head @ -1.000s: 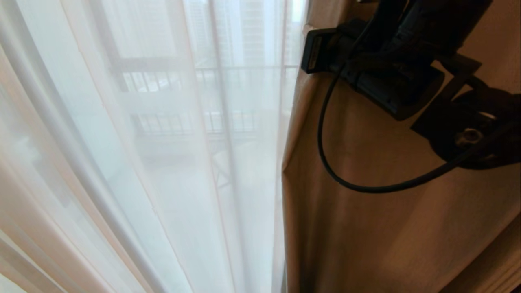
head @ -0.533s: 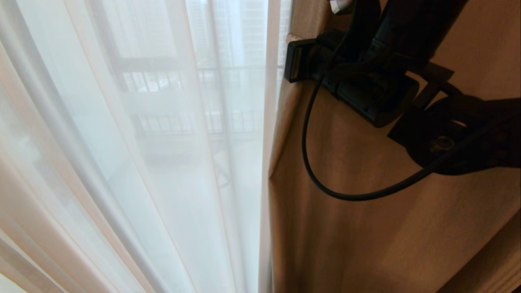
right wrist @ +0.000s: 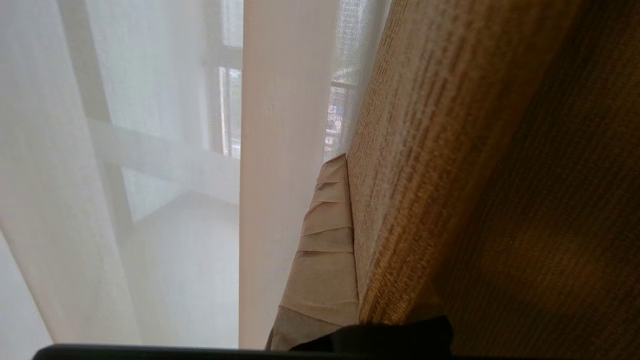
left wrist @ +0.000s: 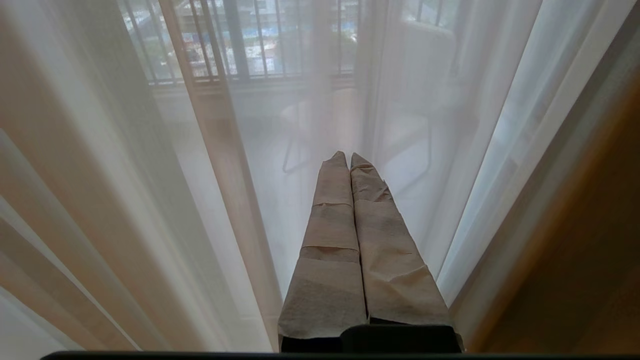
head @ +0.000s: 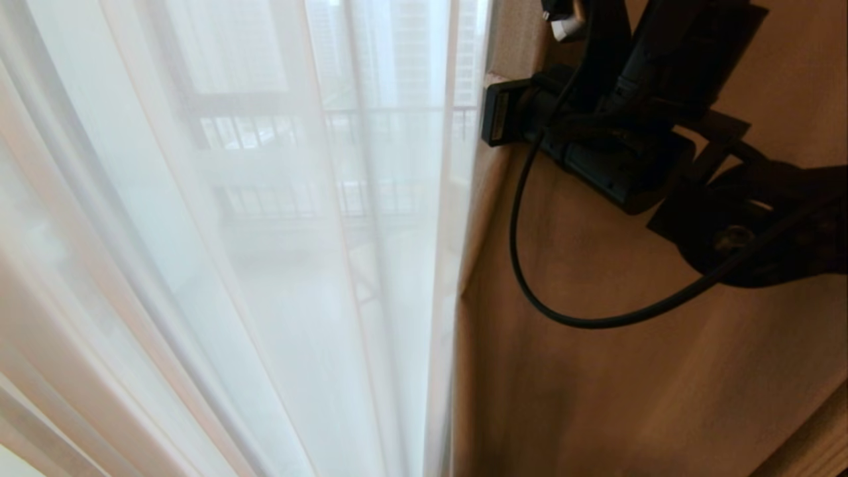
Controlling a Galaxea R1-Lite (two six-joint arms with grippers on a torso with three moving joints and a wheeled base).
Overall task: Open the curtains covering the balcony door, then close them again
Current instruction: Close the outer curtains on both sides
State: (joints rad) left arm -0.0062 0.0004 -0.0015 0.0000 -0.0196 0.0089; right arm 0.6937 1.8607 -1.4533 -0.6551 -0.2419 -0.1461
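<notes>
The curtains fill the view: a sheer white layer (head: 265, 265) on the left and a tan woven drape (head: 629, 371) on the right. My right arm (head: 616, 159) reaches in from the upper right to the drape's leading edge. In the right wrist view my right gripper (right wrist: 349, 165) is shut on that edge, with one taped finger (right wrist: 325, 260) showing and the drape (right wrist: 425, 150) covering the other. My left gripper (left wrist: 348, 156) is shut and empty, pointing at the sheer layer (left wrist: 150, 200). The balcony door's frame (head: 182, 99) shows only faintly through the sheer.
A black cable (head: 530, 278) loops down from my right wrist in front of the drape. Beyond the sheer are a barred railing (left wrist: 250, 45) and thin chair legs (left wrist: 290, 160) on the balcony floor.
My right arm and the drape's edge swung left, then came back right, ending close to where they were a second ago. The grip on the drape has held.
</notes>
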